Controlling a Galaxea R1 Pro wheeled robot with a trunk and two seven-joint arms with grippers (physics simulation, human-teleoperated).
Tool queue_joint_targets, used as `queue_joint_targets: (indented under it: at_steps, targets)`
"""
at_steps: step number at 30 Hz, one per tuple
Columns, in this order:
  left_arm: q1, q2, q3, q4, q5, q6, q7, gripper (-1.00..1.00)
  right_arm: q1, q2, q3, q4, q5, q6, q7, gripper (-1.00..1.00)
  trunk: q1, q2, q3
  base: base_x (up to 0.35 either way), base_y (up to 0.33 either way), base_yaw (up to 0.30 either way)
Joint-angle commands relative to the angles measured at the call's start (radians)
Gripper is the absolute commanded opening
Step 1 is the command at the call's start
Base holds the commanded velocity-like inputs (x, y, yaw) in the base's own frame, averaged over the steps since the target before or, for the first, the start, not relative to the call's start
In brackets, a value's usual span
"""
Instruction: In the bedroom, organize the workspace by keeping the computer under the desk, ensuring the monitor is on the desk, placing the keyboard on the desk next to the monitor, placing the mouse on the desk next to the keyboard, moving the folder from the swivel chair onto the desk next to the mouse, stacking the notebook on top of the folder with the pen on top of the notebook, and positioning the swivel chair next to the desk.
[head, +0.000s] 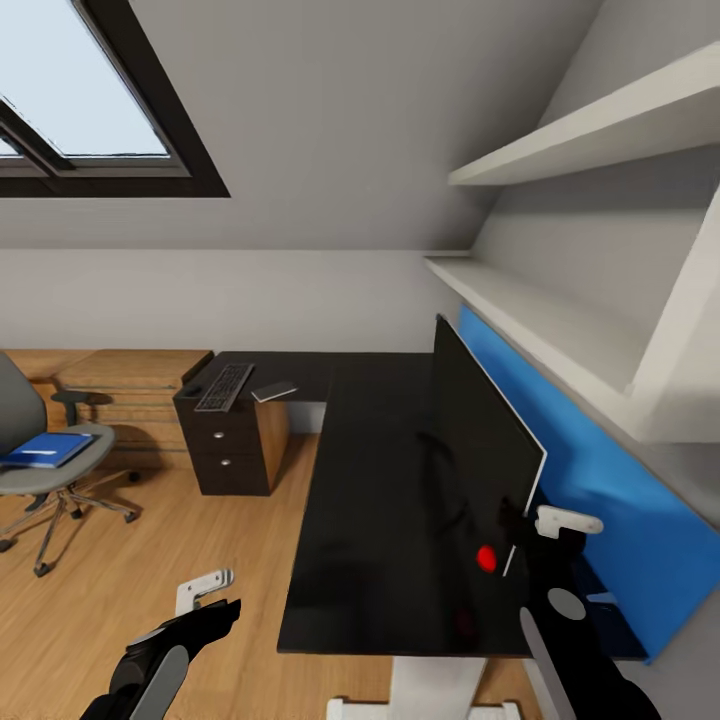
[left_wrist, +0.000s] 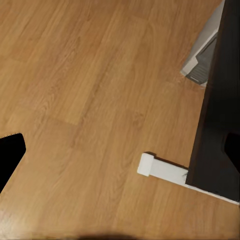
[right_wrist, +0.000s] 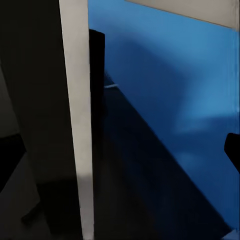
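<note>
At the left edge of the head view, the swivel chair (head: 45, 455) stands on the wood floor with the blue folder (head: 45, 448) on its seat. Lower left, the left claw (head: 205, 590) hangs over the floor; I cannot tell how its fingers stand. Left of centre, the keyboard (head: 225, 386) and notebook (head: 273, 391) lie on the far arm of the black surface (head: 370, 520). Right of centre, the monitor (head: 480, 450) stands upright before the blue wall panel (head: 620, 510). The right claw (head: 545, 525) sits at its lower right corner; whether it grips is unclear.
</note>
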Motion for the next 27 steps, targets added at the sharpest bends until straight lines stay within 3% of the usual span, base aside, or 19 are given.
queue_joint_targets:
  at_steps: [1, 18, 27]
  targets:
    - [-0.001, 0.001, -0.003, -0.002, 0.011, 0.001, 0.01, 1.0, -0.001, -0.001, 0.003, -0.001, -0.004, 0.006, -0.007, 1.0, 0.0, -0.003, -0.002, -0.165, -0.223, 0.0]
    - [-0.001, 0.001, -0.001, -0.001, 0.009, 0.001, 0.01, 1.0, -0.001, -0.001, 0.003, -0.001, -0.004, 0.006, -0.007, 1.0, 0.0, -0.003, -0.002, -0.026, -0.033, 0.0]
    - [-0.001, 0.001, 0.0, -0.002, 0.009, 0.001, 0.01, 1.0, -0.001, 0.001, 0.003, 0.0, -0.005, 0.006, -0.008, 1.0, 0.0, -0.003, -0.002, -0.307, 0.094, 0.0]
